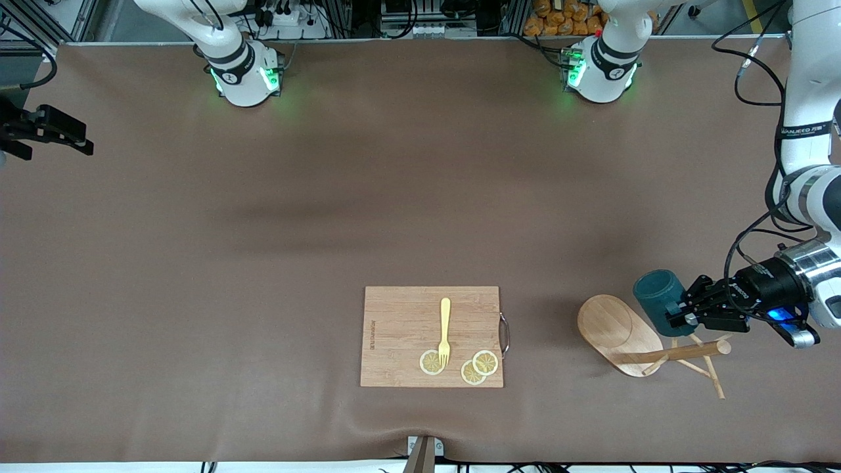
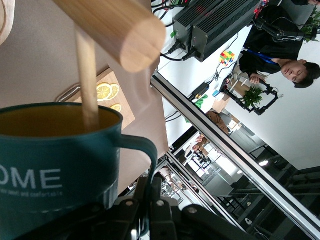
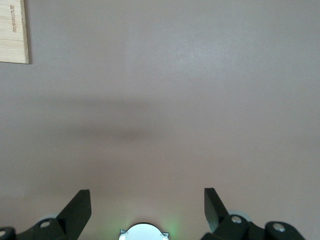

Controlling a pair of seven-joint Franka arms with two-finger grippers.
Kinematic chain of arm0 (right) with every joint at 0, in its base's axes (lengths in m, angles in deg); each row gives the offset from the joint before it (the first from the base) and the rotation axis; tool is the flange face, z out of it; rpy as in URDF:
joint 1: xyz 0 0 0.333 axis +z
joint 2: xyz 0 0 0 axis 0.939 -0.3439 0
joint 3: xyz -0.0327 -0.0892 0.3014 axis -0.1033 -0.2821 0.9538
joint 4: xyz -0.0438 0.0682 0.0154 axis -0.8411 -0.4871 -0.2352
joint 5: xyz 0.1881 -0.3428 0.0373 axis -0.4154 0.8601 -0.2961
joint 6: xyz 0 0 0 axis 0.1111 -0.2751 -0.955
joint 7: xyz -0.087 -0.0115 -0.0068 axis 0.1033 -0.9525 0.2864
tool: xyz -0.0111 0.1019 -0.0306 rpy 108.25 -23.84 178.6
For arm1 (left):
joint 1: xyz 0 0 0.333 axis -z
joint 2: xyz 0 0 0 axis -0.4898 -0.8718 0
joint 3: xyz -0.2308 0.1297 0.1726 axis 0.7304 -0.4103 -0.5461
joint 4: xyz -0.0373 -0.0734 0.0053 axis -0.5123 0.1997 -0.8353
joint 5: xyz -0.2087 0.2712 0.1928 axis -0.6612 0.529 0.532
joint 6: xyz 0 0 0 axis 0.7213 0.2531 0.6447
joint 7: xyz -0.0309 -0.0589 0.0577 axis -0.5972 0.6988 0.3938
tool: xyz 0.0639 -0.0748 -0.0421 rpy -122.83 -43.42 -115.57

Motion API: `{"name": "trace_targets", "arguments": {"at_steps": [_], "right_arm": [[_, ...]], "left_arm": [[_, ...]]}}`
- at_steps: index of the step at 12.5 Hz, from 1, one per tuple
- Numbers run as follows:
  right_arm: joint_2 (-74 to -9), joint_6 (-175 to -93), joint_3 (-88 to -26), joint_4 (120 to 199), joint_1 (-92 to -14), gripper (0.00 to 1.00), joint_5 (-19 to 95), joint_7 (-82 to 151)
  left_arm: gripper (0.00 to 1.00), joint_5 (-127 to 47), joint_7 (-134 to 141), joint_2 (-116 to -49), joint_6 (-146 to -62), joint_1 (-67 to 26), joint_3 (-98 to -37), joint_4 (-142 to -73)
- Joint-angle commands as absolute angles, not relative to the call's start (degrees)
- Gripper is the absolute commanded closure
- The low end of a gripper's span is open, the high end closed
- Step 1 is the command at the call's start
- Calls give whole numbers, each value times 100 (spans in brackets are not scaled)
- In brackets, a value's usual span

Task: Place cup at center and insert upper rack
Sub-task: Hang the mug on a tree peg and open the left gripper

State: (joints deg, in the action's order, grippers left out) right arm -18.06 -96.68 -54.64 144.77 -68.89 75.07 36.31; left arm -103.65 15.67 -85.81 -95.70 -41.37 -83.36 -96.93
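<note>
The dark teal cup (image 1: 659,299) is held by its loop handle in my left gripper (image 1: 680,315), tilted, just over the upper rack at the left arm's end of the table. The upper rack (image 1: 617,328) is a light wooden mug tree standing upright, its oval base flat on the table and its post (image 1: 677,355) rising up. In the left wrist view the cup (image 2: 55,170) shows its yellowish inside, with my left gripper (image 2: 156,186) shut on the handle (image 2: 145,150); the post end (image 2: 120,30) and a peg (image 2: 87,75) are close by. My right gripper (image 1: 59,135) waits open at the right arm's end; it also shows in the right wrist view (image 3: 147,200).
A rectangular wooden cutting board (image 1: 407,315) with a metal handle lies near the front camera at mid-table. It carries a yellow fork (image 1: 445,328) and three lemon slices (image 1: 473,368). Its corner shows in the right wrist view (image 3: 12,30). Brown table cover (image 1: 328,197) around it.
</note>
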Motion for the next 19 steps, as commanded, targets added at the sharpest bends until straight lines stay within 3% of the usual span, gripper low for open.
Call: {"name": "trace_targets", "arguments": {"at_steps": [1, 19], "right_arm": [[-1705, -9643, -5495, 14538, -6856, 0, 7471, 3662], [-1705, -9626, -5512, 14538, -6865, 0, 7489, 3662]], "left_arm": [[100, -10549, 1412, -8564, -9466, -4234, -8269, -9739], [100, -11490, 674, -9092, -8464, -4796, -8269, -9678]]}}
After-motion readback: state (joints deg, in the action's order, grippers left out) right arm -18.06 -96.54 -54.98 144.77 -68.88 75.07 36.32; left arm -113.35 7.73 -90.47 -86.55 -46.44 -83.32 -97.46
